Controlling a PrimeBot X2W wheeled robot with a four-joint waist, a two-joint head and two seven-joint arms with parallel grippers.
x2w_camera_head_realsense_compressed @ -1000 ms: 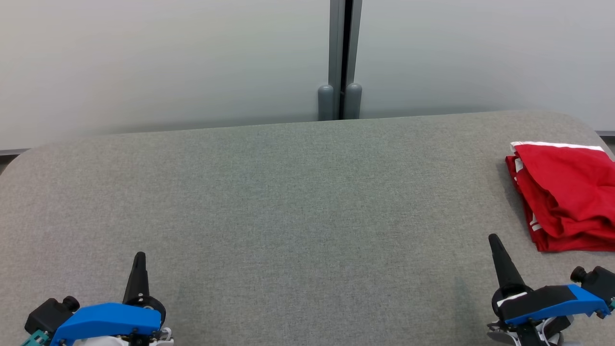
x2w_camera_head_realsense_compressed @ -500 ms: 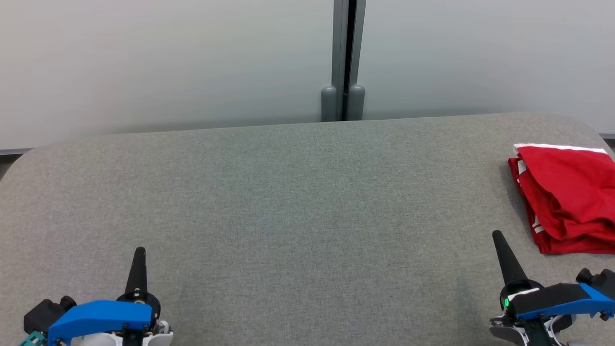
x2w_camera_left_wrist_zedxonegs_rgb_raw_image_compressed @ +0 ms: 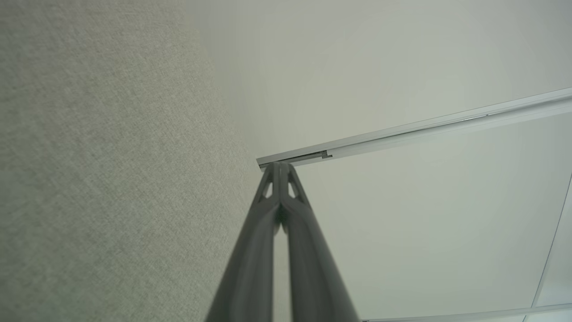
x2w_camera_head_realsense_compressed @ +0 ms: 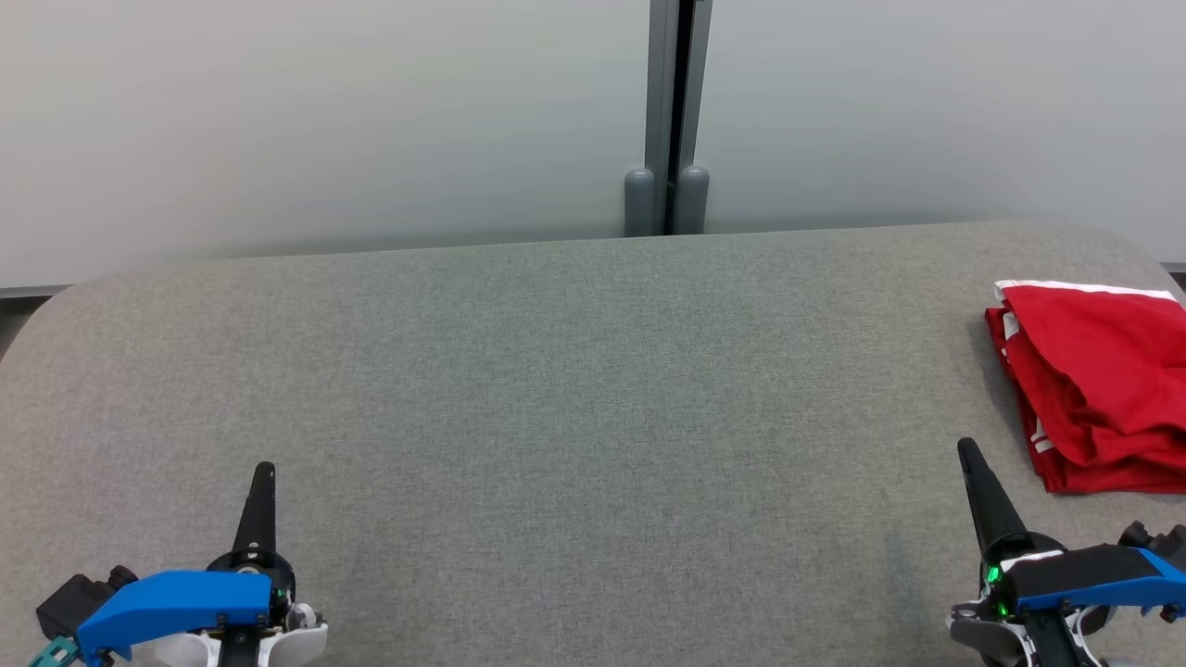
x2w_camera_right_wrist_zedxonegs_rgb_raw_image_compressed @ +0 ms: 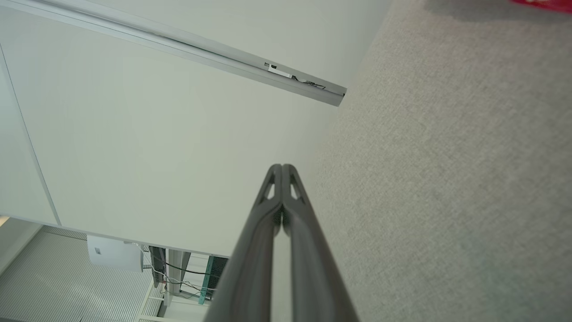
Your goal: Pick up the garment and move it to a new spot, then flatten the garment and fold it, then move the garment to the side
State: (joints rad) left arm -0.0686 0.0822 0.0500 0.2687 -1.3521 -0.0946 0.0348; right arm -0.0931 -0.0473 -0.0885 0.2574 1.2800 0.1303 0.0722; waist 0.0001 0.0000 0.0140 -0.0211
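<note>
Garment (x2w_camera_head_realsense_compressed: 1098, 380), apparently folded, lies ahead-right of right fingers (x2w_camera_head_realsense_compressed: 984, 500), far from left fingers (x2w_camera_head_realsense_compressed: 259, 505); both pairs pressed together, empty.

Garment (x2w_camera_head_realsense_compressed: 1098, 380) lies on table (x2w_camera_head_realsense_compressed: 593, 371) at 3 o'clock, by its rt edge. L gripper (x2w_camera_head_realsense_compressed: 264, 471) over table at 7, R gripper (x2w_camera_head_realsense_compressed: 966, 449) at 5, near garment but apart, garment at its 2. Post (x2w_camera_head_realsense_compressed: 678, 111) behind table at 12, w/ wall (x2w_camera_head_realsense_compressed: 278, 120) either side.

Soft red cloth garment (x2w_camera_head_realsense_compressed: 1098, 384) on a matt, coarse-woven grey fabric table (x2w_camera_head_realsense_compressed: 574, 371).
</note>
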